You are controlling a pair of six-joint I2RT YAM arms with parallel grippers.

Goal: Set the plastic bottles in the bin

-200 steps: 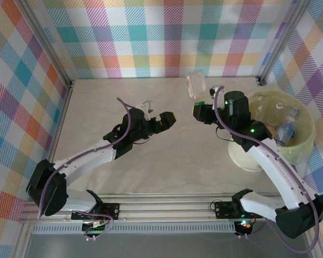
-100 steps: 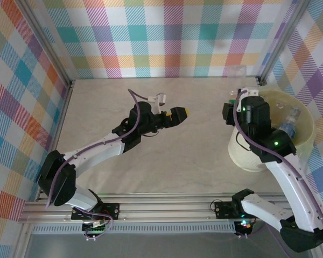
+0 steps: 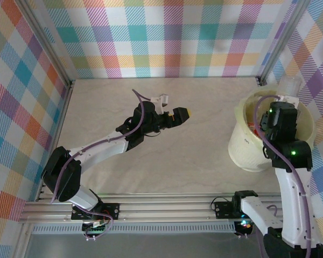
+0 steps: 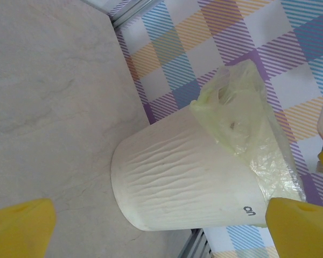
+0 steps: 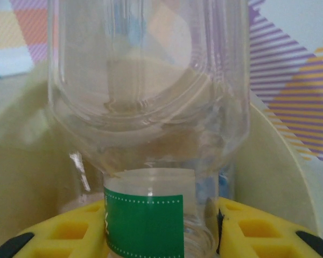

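text: small dark mark (image 4: 249,209) high on the cream outer wall of the bin (image 4: 177,183), turned sideways, reads roughly "on", uncertain | green label (image 5: 144,226) on bottle (image 5: 151,107): white dotted line, no legible words

This is a robot test cell in a lab. A left arm (image 3: 97,153) and a right arm (image 3: 293,188) trail cables (image 3: 141,107) and are bolted to an aluminium rail (image 3: 167,207) at 6 o'clock. Metal posts (image 3: 46,43) and plaid cloth walls (image 3: 172,37) at 9, 12 and 3 o'clock box in a pale table (image 3: 107,102), with a bin (image 3: 242,148) at 3 o'clock.
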